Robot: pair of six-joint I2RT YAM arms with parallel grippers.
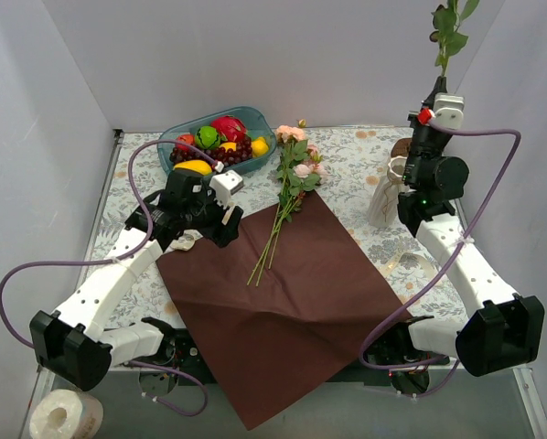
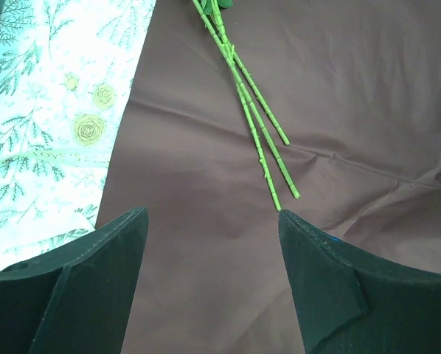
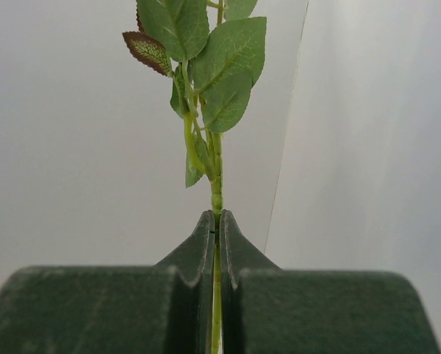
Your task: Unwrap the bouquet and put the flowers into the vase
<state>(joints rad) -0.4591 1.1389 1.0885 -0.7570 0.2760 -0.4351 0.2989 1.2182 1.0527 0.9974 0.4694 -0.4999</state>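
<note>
A lab test booth. Plain white panels [image 1: 255, 55] enclose the table [image 1: 365, 151] from nine to three o'clock; cabled robot arms [image 1: 100, 293] sit at six.

Left arm [image 1: 104, 288]: white shell links and black joint housings [image 1: 68, 347]. A row of small dark dots runs along the forearm link, possibly screw holes.
Right arm [image 1: 466, 265]: same build.
Purple cable [image 1: 141, 197] loops along each arm.
White camera block [image 1: 226, 181] on each wrist, with a red tab [image 1: 424, 115] beside the right one.
Left hand [image 2: 212, 217]: two matte dark green wedge fingers [image 2: 95, 295], one with a blue fleck [image 2: 331, 237] on its inner edge.
Right hand [image 3: 217, 221]: same dark green.
</note>
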